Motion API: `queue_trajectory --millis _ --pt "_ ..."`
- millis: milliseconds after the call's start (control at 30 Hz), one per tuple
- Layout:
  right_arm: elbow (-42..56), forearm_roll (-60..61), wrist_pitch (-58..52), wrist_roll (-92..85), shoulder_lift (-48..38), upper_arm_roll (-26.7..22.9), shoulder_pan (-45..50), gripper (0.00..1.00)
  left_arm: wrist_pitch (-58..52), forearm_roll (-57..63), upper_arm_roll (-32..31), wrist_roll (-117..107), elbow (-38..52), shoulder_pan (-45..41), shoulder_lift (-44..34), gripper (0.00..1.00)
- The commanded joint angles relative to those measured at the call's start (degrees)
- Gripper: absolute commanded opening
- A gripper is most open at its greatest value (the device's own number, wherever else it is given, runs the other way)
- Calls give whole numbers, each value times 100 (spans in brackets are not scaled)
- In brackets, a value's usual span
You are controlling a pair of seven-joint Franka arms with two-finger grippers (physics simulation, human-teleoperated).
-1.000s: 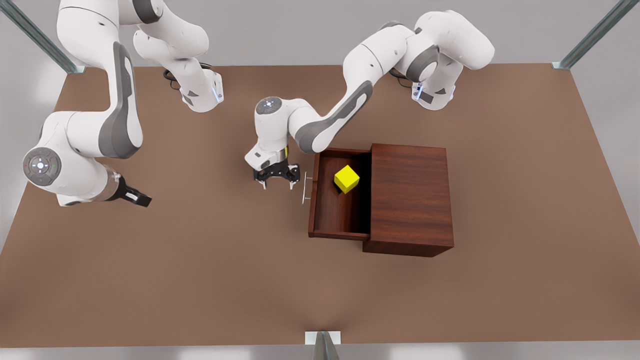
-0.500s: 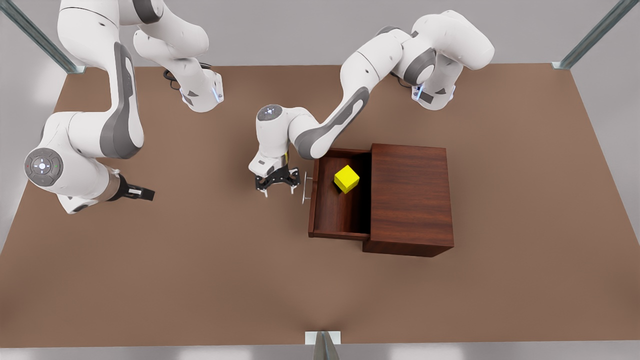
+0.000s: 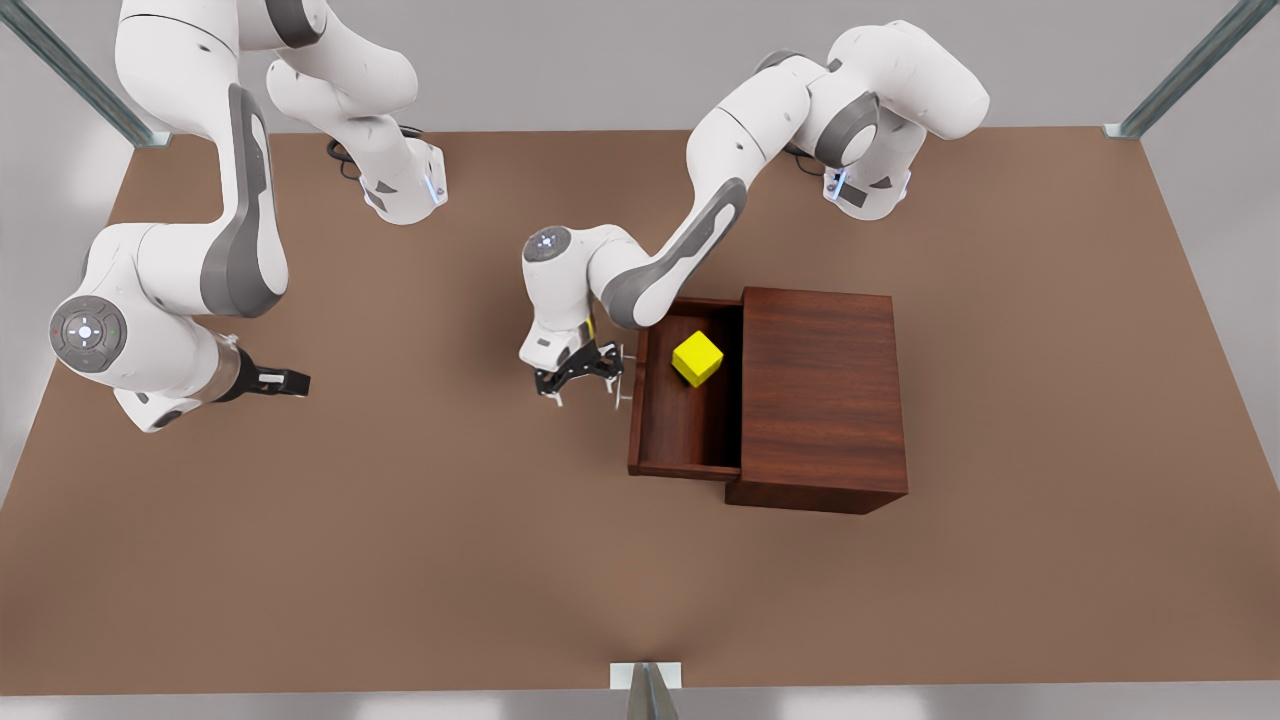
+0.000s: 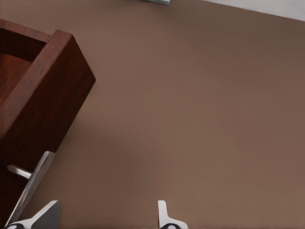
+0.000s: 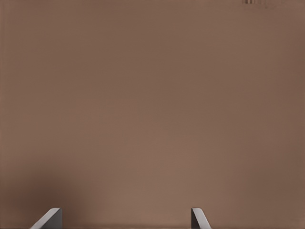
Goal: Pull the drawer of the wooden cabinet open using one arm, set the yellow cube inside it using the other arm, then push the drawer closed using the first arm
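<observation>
The wooden cabinet stands right of the table's middle in the front view. Its drawer is partly open toward the front view's left. The yellow cube rests inside the drawer, near its far side. My left gripper is open and points down just outside the drawer's front panel. One of its fingers is against the silver handle. In the left wrist view the handle lies beside one fingertip of the left gripper. My right gripper waits open over bare table at the front view's left.
The brown table spreads wide on every side of the cabinet. Both arm bases stand along the far edge. Metal frame posts rise at the far corners, and a small mount sits at the near edge.
My left gripper has moved toward the front view's right and reached the handle. The drawer has slid a little way into the cabinet with the cube inside. The right arm barely shifted.
</observation>
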Motion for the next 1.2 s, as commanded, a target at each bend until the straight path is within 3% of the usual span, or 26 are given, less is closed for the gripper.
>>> queue_trajectory --millis 0,733,1167 --pt "3 3 -3 -475 -6 -1 0 100 -295 8 31 -293 -21 -10 -10 100" --pt "21 -6 -11 -519 -6 -1 -9 100 -102 210 172 -3 -1594 -10 -942 100" --pt "30 -6 -20 -527 -6 -1 -9 100 627 210 243 366 -2816 192 -1645 100"
